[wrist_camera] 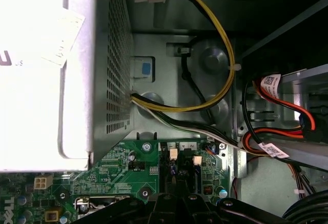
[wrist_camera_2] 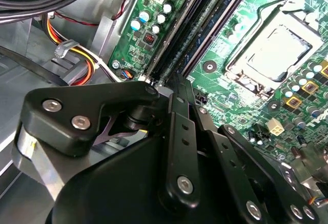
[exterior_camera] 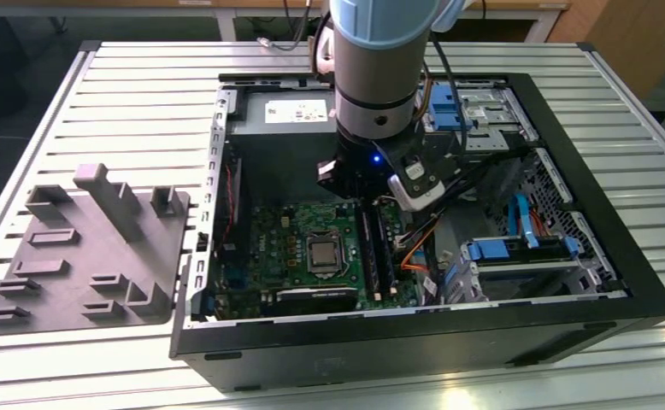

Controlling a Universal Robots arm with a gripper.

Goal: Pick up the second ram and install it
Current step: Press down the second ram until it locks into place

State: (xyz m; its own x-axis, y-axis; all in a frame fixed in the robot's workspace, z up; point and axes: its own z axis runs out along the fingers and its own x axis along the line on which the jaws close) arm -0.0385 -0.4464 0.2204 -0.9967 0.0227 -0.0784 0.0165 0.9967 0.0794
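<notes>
In the second wrist view the black tool [wrist_camera_2: 177,84] takes up the lower half of the frame. Its tip comes down at the near end of the memory slots [wrist_camera_2: 177,55] on the green motherboard [wrist_camera_2: 241,80]. The tool is closed.

The second ram [wrist_camera_2: 207,26] shows as a long dark strip. It runs from the tool's tip toward the top of the frame, lying along the slots. I cannot tell whether it is fully seated. Right of it sits the silver processor socket [wrist_camera_2: 274,55]. At the left edge is a bundle of yellow, red and black cables [wrist_camera_2: 77,60].

In the exterior view the open computer case [exterior_camera: 424,333] lies on the slatted counter [exterior_camera: 138,77] at centre frame. Inside it the arm [exterior_camera: 376,68] reaches straight down from the top of the frame. The tool [exterior_camera: 361,195] sits at the far end of the slot bank, where the second ram [exterior_camera: 369,246] runs toward the lower edge. At the left of the frame, outside the case, the grey tray [exterior_camera: 93,256] with upright blocks rests on the counter.
</notes>
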